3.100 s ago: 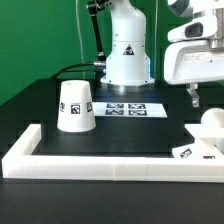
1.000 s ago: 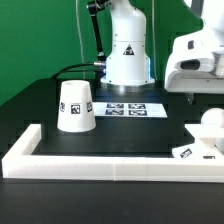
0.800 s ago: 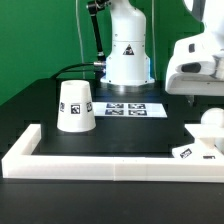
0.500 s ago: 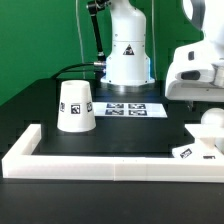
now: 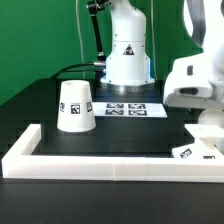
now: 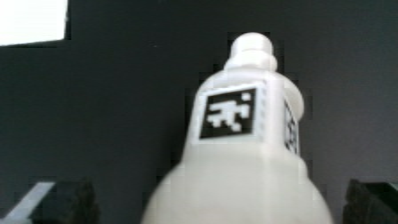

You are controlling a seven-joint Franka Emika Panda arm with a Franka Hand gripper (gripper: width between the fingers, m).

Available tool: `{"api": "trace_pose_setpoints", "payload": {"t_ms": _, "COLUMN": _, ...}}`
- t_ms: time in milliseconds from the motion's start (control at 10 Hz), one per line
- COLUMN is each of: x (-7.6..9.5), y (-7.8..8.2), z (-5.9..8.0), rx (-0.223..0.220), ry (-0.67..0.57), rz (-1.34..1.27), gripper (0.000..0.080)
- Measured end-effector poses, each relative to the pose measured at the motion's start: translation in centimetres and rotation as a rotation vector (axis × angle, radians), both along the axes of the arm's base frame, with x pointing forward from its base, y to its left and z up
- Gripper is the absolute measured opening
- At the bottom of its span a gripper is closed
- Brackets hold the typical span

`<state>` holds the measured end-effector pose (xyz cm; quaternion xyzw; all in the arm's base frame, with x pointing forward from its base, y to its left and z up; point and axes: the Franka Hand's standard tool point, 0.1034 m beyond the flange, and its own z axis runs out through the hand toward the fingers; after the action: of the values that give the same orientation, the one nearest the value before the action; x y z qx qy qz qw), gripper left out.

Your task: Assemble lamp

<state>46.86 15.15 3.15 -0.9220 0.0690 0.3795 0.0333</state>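
The white cone-shaped shade (image 5: 76, 105) stands on the black table at the exterior view's left. The bulb (image 5: 213, 131) lies on its side at the exterior view's right edge, with the flat base (image 5: 190, 152) lying just in front of it. My gripper (image 5: 203, 114) hangs low right over the bulb, and the white hand hides the bulb's top. In the wrist view the tagged bulb (image 6: 240, 120) fills the middle. My gripper (image 6: 214, 205) is open, with one dark finger (image 6: 54, 200) on each side of the bulb's wide body and a gap showing on both sides.
The marker board (image 5: 133, 108) lies in front of the robot's white pedestal (image 5: 127, 50). A long white rail (image 5: 110, 166) borders the table's front and turns back at the left corner (image 5: 24, 143).
My gripper has come down steadily over the bulb at the exterior view's right. The shade, base and bulb have not moved.
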Motion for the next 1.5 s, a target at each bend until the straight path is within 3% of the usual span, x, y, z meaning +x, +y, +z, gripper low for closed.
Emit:
{"api": "trace_pose_setpoints", "payload": {"t_ms": 400, "x": -0.1, "y": 0.3, "z": -0.8, "rx": 0.000, "ry": -0.003, "rz": 0.004, "gripper": 0.0699}}
{"api": "trace_pose_setpoints", "payload": {"t_ms": 900, "x": -1.4, "y": -0.8, "z": -2.1, "rx": -0.007, "ry": 0.007, "rz": -0.001, "gripper": 0.0699}}
{"api": "trace_pose_setpoints", "payload": {"t_ms": 1000, "x": -1.4, "y": -0.8, "z": -2.1, "rx": -0.007, "ry": 0.008, "rz": -0.001, "gripper": 0.0576}}
{"api": "trace_pose_setpoints", "payload": {"t_ms": 1500, "x": -1.1, "y": -0.9, "z": -1.8, "rx": 0.005, "ry": -0.002, "rz": 0.011, "gripper": 0.0574}}
